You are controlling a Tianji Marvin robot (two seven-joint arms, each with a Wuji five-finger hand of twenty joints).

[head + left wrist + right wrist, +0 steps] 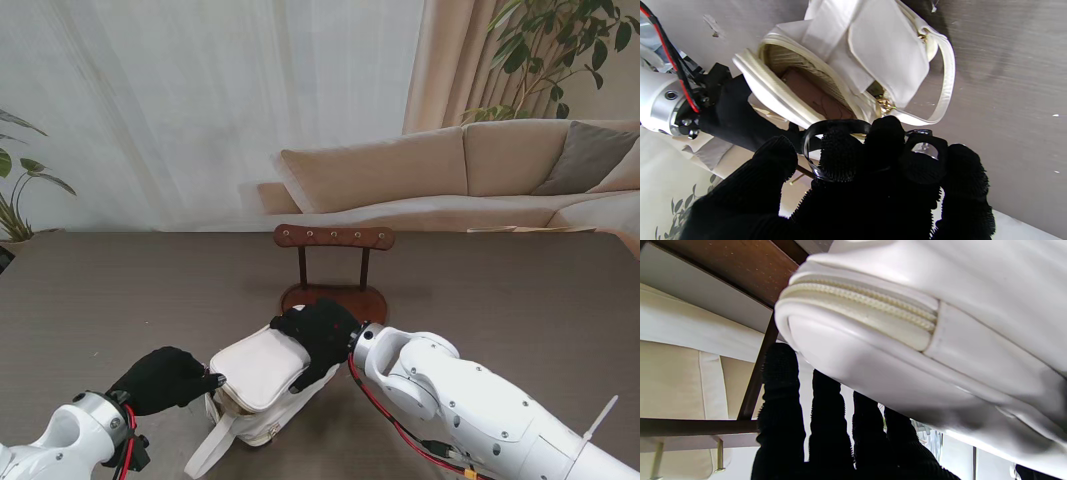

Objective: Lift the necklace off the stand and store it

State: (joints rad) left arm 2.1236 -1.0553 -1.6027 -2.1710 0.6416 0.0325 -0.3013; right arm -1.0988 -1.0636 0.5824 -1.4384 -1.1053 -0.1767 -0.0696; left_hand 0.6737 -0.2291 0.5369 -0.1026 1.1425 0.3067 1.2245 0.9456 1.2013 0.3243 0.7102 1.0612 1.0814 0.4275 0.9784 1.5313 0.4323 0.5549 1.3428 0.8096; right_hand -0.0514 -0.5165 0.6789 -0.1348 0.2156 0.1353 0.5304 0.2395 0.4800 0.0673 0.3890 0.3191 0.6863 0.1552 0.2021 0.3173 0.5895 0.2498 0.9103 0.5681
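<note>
Cannot find the necklace anywhere for sure: looked along the pegs of the wooden stand (334, 237) and saw nothing hanging. Possibly lying inside the white bag (255, 372) already, judging by a thin line on the brown lining (816, 98) in the left wrist view, but too faint to confirm.

Worth noting first the opening of the bag: turned toward the left hand (165, 378), with the long axis running from nearer to me on the left to farther on the right. Nearer to that opening with the left hand, whose fingers are curled and bunched just at the bag's edge; cannot tell whether pinching anything. Holding the far right end of the bag with the right hand (318, 335), fingers (780, 400) straight and spread apart against the rounded zip edge.

Resting on a grey-brown table (520, 300) with a fine grain, the stand just behind the bag. Beyond it, a beige sofa (470, 165) and a pale curtain (200, 100)
</note>
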